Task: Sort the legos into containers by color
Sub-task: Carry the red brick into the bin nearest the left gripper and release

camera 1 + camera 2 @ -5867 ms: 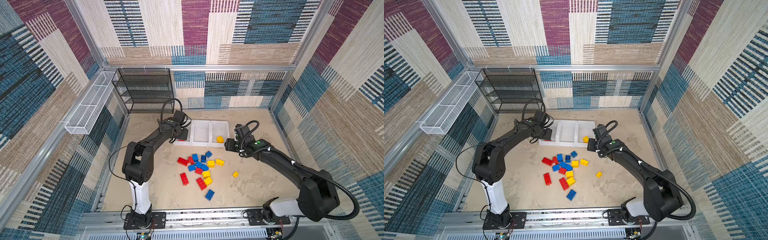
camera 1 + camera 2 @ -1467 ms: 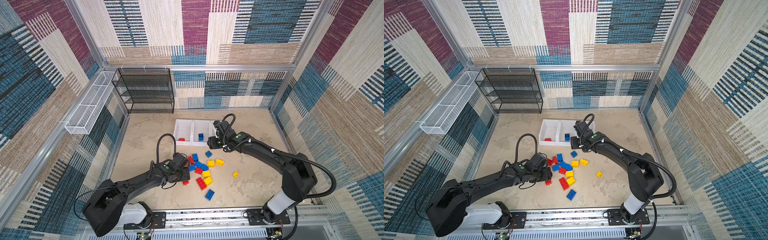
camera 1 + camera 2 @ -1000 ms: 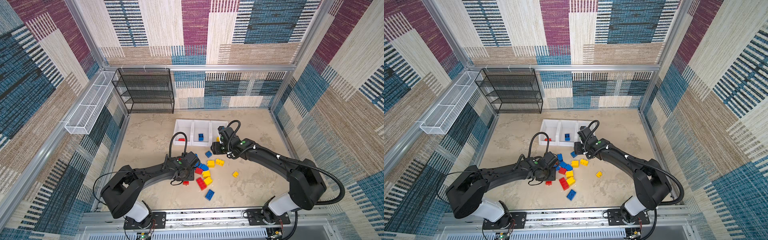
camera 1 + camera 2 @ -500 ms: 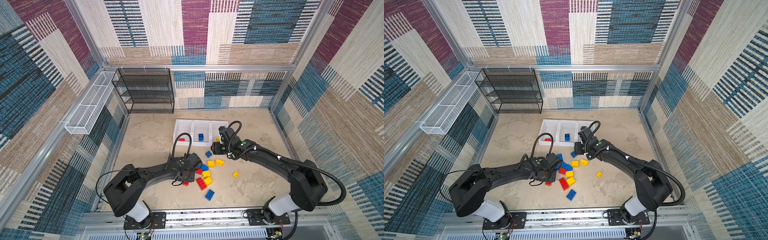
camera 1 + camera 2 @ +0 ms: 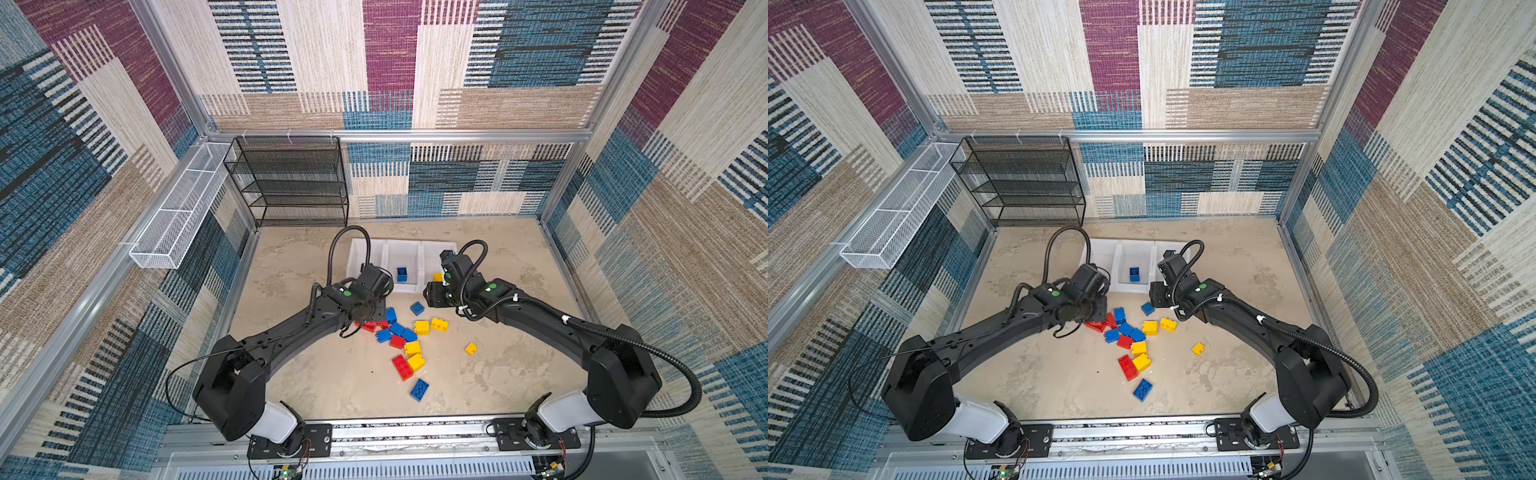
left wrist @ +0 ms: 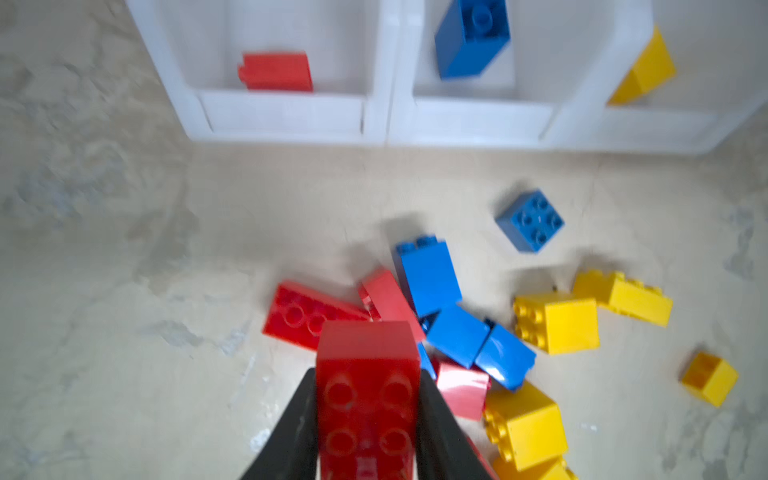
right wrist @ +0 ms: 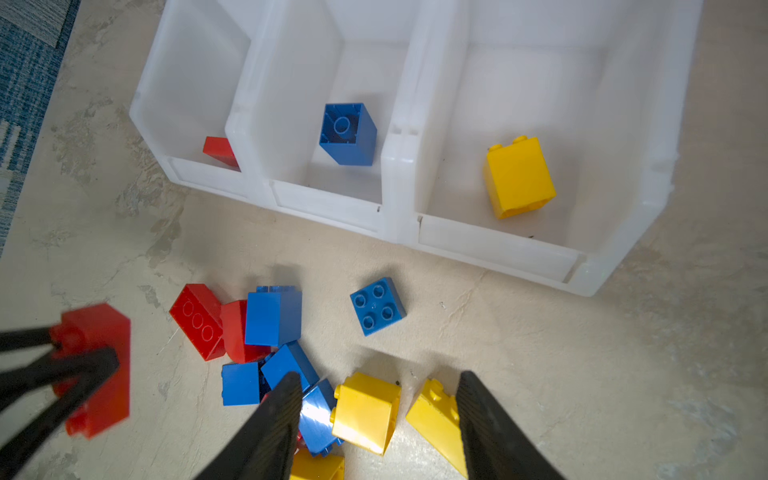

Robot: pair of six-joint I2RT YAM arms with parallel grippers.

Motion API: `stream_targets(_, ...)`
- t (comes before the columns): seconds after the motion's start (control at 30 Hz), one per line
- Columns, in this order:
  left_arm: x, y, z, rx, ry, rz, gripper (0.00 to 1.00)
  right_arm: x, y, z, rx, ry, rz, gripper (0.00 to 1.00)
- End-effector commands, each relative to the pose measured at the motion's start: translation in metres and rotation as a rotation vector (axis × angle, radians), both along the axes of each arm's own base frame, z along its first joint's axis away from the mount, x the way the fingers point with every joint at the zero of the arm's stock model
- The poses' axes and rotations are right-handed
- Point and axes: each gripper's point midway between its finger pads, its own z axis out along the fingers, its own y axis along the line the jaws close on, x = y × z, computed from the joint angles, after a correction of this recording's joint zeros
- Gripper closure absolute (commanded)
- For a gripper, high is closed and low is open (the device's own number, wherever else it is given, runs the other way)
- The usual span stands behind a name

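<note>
Far left: left hand (image 6: 366, 376) clamped narrow on an oblong red brick (image 6: 368, 345), glossy, studs facing the wrist camera, held above the near edge of the heap. Just past its fingertips, loose legos (image 6: 440, 316) lie heaped on the surface (image 6: 124, 332). They are chunky studded blocks in red, blue and yellow, square and oblong, several touching or leaning on each other. A square blue four-stud brick (image 7: 377, 305) lies alone between heap and bins, ahead of the right hand (image 7: 380, 377). That one is about half open, grips nothing, and hovers over two yellow bricks (image 7: 365, 411) at the heap's edge. Ahead of both hands are the containers (image 7: 328, 203): three white bins in a touching row, low fronts facing the hands.
- **Left bin:** one red piece (image 7: 218, 150).
- **Middle bin:** one blue piece (image 7: 348, 133), hollow side up.
- **Right bin:** one yellow piece (image 7: 519, 176), on its side.
</note>
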Motion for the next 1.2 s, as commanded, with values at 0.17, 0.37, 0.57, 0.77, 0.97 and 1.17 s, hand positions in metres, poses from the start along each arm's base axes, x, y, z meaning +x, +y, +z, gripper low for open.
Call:
stream_targets(0.17,0.095,0.011,0.017,0.105,-0.064,-0.097,0.67,0.0,-0.002,0.008,0.014,-0.014,-0.02,0.38)
stream_targets(0.37,0.136,0.006,-0.004,0.121,-0.021,-0.119,0.66,-0.005,-0.007,0.016,0.029,-0.024,-0.038,0.38)
stream_targets(0.57,0.162,0.009,-0.021,0.119,0.006,-0.108,0.66,-0.01,-0.014,0.017,0.011,-0.016,-0.048,0.38)
stream_targets(0.77,0.167,0.004,-0.031,0.102,0.024,-0.119,0.61,-0.012,-0.018,0.018,0.013,-0.017,-0.066,0.38)
stream_targets(0.97,0.163,0.006,-0.028,0.092,0.026,-0.111,0.48,-0.014,-0.018,0.017,0.014,-0.011,-0.066,0.37)
stream_targets(1.17,0.155,0.01,-0.019,0.085,0.012,-0.101,0.44,-0.017,-0.021,0.017,0.013,-0.009,-0.073,0.37)
